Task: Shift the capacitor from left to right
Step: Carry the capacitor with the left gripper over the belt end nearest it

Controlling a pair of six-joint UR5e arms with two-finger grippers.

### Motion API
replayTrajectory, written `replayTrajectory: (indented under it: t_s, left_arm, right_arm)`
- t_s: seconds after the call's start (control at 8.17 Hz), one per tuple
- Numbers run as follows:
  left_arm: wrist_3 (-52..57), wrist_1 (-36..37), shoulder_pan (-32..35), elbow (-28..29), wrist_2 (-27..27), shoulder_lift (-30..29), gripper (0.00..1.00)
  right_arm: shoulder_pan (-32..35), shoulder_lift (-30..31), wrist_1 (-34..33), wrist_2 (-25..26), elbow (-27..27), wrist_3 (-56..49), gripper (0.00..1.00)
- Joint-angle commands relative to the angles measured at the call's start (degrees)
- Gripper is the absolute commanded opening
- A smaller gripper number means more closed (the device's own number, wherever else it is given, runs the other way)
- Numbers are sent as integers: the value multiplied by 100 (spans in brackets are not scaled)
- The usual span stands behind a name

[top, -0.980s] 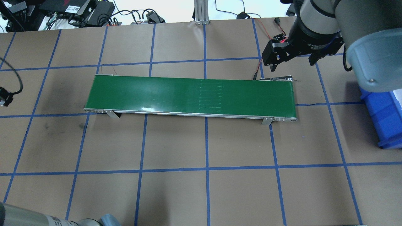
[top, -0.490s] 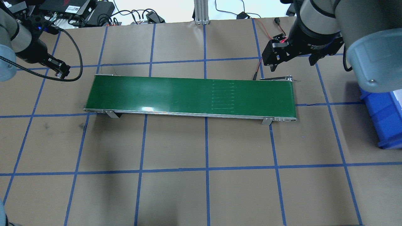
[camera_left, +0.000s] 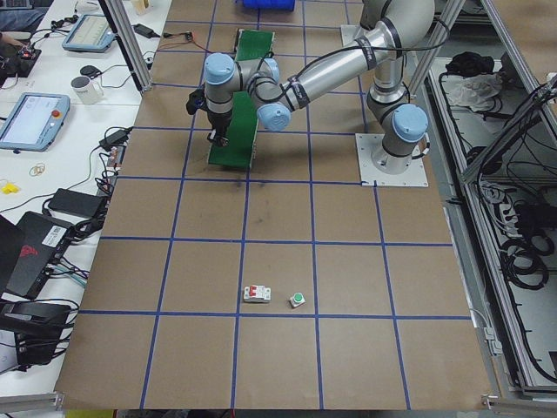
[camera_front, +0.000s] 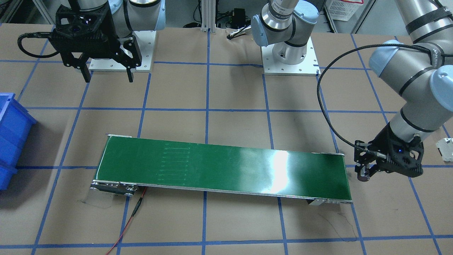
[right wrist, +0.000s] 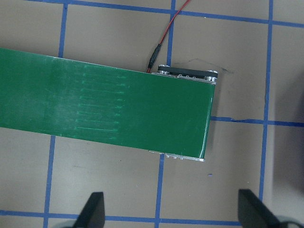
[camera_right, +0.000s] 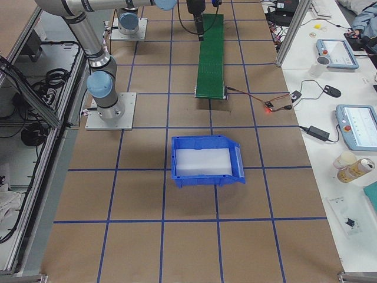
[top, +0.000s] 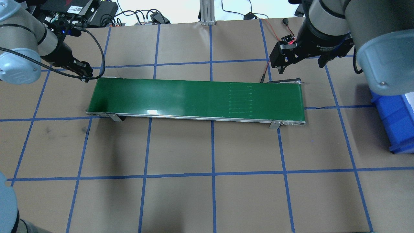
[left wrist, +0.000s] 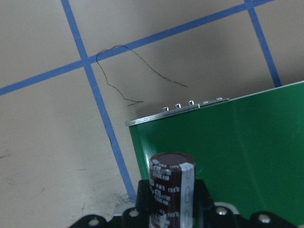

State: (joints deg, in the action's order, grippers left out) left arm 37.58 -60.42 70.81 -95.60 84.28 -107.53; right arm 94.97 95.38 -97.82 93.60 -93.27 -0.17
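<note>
The capacitor [left wrist: 172, 190], a stubby dark maroon cylinder with a pale stripe, stands upright between the fingers of my left gripper. It also shows in the front view [camera_front: 364, 173]. My left gripper [top: 84, 77] is shut on it, just off the far left corner of the green conveyor belt [top: 194, 97], and hangs beside the belt's end in the front view [camera_front: 363, 175]. My right gripper [top: 302, 66] is open and empty, raised above the table behind the belt's right end. It also shows in the front view [camera_front: 108, 78].
A blue bin [top: 397, 123] stands right of the belt. A red wire [camera_front: 131, 219] runs from the belt's right end. A white-and-red blocky part [camera_left: 257, 295] and a green-capped part [camera_left: 297, 300] lie far out on the table's left end.
My left arm has come in from the left and moved right to the belt's left end. The pale marks on the belt have shifted right. The right arm has not moved.
</note>
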Motion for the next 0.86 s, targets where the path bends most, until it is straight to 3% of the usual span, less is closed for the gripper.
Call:
replayTrajectory:
  t_s: [0.0, 0.37, 0.73]
  left_arm:
    - [-611, 21, 99, -3, 53, -330, 0]
    - [-1673, 39, 99, -11, 10, -523, 0]
    - [-1701, 126, 117, -20, -17, -647, 2]
  right_arm:
    - [4, 7, 0, 0, -7, 0, 100]
    - [4, 15, 9, 0, 2, 0, 100]
    - [4, -28, 9, 9, -7, 9, 100]
